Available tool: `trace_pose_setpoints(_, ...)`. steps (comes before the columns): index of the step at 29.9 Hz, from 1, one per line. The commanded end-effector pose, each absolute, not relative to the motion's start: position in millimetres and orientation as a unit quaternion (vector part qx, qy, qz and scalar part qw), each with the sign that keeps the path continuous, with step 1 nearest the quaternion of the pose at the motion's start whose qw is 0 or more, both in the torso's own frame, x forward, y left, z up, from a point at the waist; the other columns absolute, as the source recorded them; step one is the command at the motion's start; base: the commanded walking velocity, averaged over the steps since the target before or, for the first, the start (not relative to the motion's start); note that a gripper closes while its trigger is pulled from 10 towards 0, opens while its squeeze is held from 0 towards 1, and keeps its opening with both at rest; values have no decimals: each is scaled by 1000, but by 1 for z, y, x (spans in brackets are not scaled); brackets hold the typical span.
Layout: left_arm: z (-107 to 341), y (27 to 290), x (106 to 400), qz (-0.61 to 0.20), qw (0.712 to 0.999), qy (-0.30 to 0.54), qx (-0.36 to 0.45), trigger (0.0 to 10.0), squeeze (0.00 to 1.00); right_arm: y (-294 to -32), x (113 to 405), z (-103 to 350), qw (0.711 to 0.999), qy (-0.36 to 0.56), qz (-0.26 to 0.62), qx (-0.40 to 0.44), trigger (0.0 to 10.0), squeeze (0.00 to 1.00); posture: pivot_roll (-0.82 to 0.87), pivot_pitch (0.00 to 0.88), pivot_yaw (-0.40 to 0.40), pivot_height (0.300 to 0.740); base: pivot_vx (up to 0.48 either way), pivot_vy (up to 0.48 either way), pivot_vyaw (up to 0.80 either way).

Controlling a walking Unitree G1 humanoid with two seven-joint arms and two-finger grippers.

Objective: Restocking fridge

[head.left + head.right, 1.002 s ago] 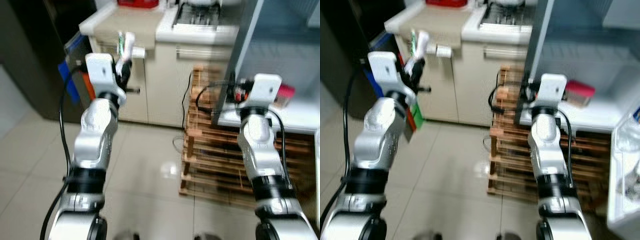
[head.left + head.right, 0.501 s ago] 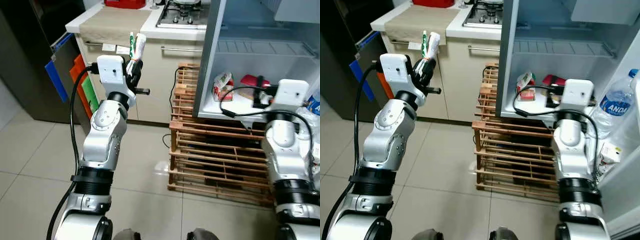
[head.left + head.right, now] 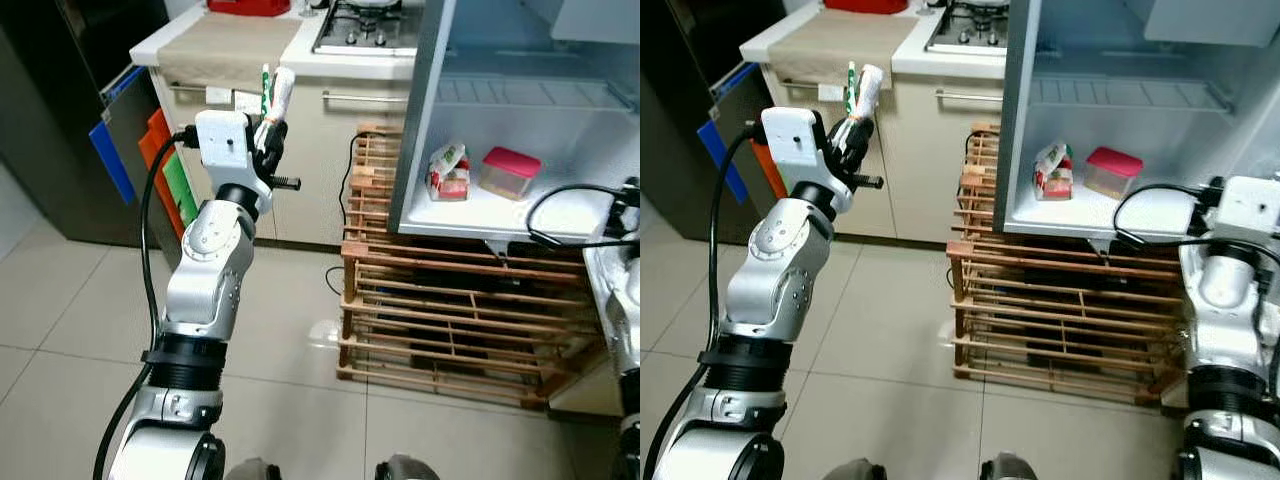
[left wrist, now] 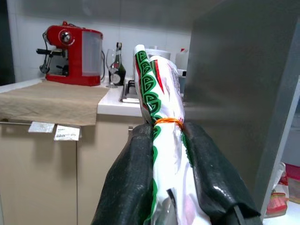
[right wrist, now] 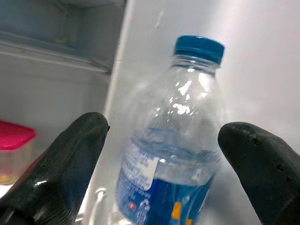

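Note:
My left gripper [image 4: 166,140] is raised in front of the kitchen counter, shut on a white, green and red plastic packet [image 3: 272,95] tied with an orange band. To the right, the open fridge [image 3: 420,120] has a small snack bag [image 3: 447,170] and a pink-lidded box [image 3: 508,170] on its lower shelf. My right arm [image 3: 1243,215] reaches toward the fridge's right side. In the right wrist view, the right gripper [image 5: 164,129] is open, its fingers [image 5: 70,154] either side of a clear water bottle [image 5: 178,140] with a blue cap, not touching it.
The fridge stands on a wooden slatted pallet [image 3: 450,310]. The beige counter [image 3: 230,45] carries a cloth, a hob and a red coffee machine [image 4: 72,58]. Coloured boards [image 3: 150,150] lean beside a dark cabinet on the left. Tiled floor [image 3: 290,400] lies open ahead.
The right arm has swung to the right, away from the shelf, uncovering the pink-lidded box. The left arm holds the packet in the same place.

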State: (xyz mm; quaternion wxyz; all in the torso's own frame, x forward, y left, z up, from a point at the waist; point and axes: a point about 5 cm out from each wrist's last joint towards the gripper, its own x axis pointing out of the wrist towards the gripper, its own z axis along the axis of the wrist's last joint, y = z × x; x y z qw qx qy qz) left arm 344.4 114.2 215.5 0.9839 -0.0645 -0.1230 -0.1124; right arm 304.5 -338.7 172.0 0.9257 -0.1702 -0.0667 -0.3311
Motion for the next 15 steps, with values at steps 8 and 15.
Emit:
trace_pose_setpoints(8,214,107,344,-128,984,-115,-50,10000,0,-271,323,169,960,-98,-230,-125,10000,0,-145,0,47,711,0,-120,0)
trace_pose_setpoints(15,214,107,345,-128,984,-116,-49,10000,0,-231,323,160,973,-102,-177,-105,10000,0,-144,0,48,711,0,-469,670)
